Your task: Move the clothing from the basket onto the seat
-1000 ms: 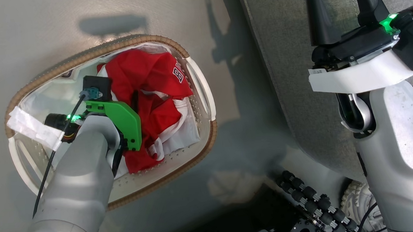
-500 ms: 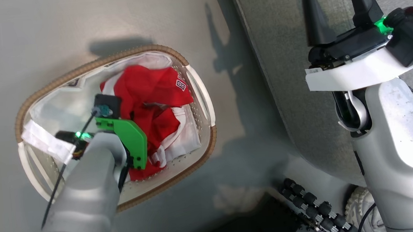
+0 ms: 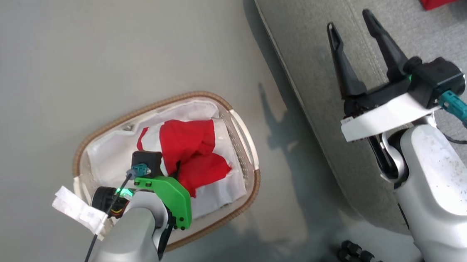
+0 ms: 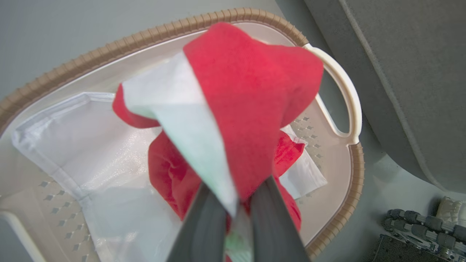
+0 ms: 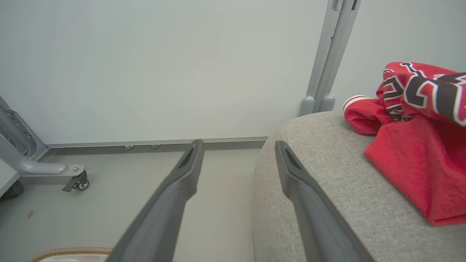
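Currently the left gripper [image 4: 238, 203] has its two dark fingers pinched shut on a fold of the clothing [image 4: 247, 102], red cloth with a white band running into the jaws. The held fold stands up above the basket [image 3: 241, 122], while more red fabric lies bunched below it on the white liner [image 4: 72, 145]. Whether that white band is garment trim or a caught edge of liner cannot be told from the left wrist view. If it is liner, lifting would likely drag the liner out, or tip the light basket. The pinch also takes only a narrow fold, so the hanging weight may slip free, or the trailing cloth may snag the handle on the basket's right side. To the right, the right gripper [image 3: 349, 19] hangs spread open and empty over the near left edge of the seat [image 3: 315, 58], where another red garment [image 5: 418, 145] already lies at the far right.
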